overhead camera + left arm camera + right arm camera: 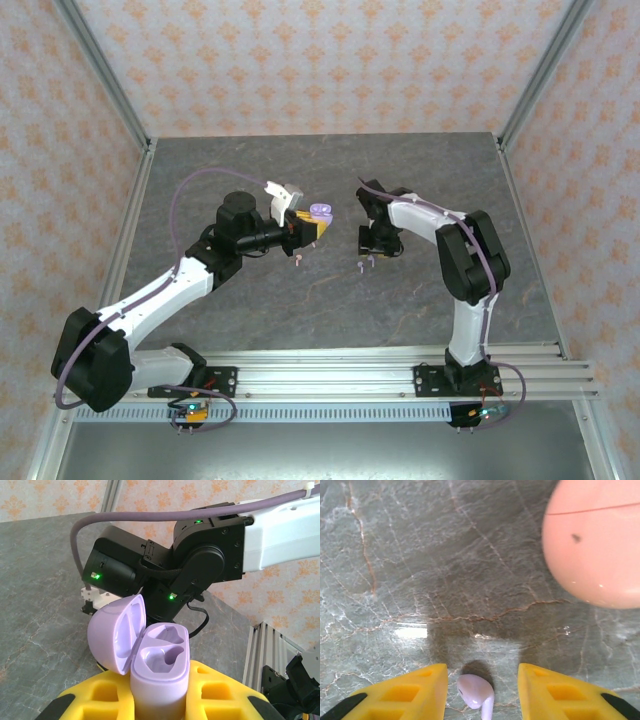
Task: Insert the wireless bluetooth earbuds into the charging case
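Grey marbled table [330,160], walled by patterned panels; two arms reach inward from its near edge.

Left arm [150,300]: its left gripper [160,702] is pinched on the lilac case [162,667], which stands upright between the yellow fingers [220,690]. The lid [116,632] is swung open to one side, and two moulded wells in the base lie bare. The lower body of the case is hidden between the finger pads and cut off by the bottom of the wrist view.

Right arm [470,260]: its right gripper [481,676] points down at the table with fingertips part open. A lilac earbud [476,692] lies on the stone between them, touching neither, its stem cut off at the frame's bottom.

Pink case [595,540]: cropped by the top and right edges. It shows a thin seam line and a dark speck, perhaps a port or lamp, too blurred to tell.

From above, a pale earbud [298,261] lies just nearer than the left gripper. Another tiny piece [361,267] sits by the right gripper, its colour lilac.
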`<state>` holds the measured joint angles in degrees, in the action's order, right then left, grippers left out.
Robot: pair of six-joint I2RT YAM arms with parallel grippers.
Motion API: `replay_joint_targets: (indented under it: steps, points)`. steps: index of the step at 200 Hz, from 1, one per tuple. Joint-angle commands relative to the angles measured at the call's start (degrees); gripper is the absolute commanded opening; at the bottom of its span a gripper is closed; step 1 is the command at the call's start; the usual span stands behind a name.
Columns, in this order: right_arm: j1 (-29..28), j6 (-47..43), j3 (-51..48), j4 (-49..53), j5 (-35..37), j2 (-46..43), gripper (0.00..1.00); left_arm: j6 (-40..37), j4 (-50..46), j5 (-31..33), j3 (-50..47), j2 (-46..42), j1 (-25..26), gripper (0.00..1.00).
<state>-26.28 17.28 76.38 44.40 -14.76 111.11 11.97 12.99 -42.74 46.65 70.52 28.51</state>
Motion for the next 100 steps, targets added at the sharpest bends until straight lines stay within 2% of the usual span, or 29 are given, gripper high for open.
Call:
replay_joint_targets:
  steps: [1, 46, 77, 100]
  points:
    - [-0.1, 4.5, -0.8, -0.2, 1.6, -2.2, 0.42, -1.0, -0.4, 0.7, -0.2, -1.3, 0.5, 0.02]
    - [-0.1, 4.1, -0.5, 0.5, 0.7, -2.1, 0.41, -0.8, 0.2, 0.6, -0.1, -0.7, 0.5, 0.02]
    - [-0.1, 3.3, 0.0, 1.4, -0.1, -1.3, 0.36, -0.7, 0.2, 0.5, 0.0, -0.5, 0.5, 0.02]
    - [-0.1, 2.9, 0.2, 1.9, -0.3, -1.0, 0.35, -0.7, 0.2, 0.6, 0.0, -0.6, 0.5, 0.02]
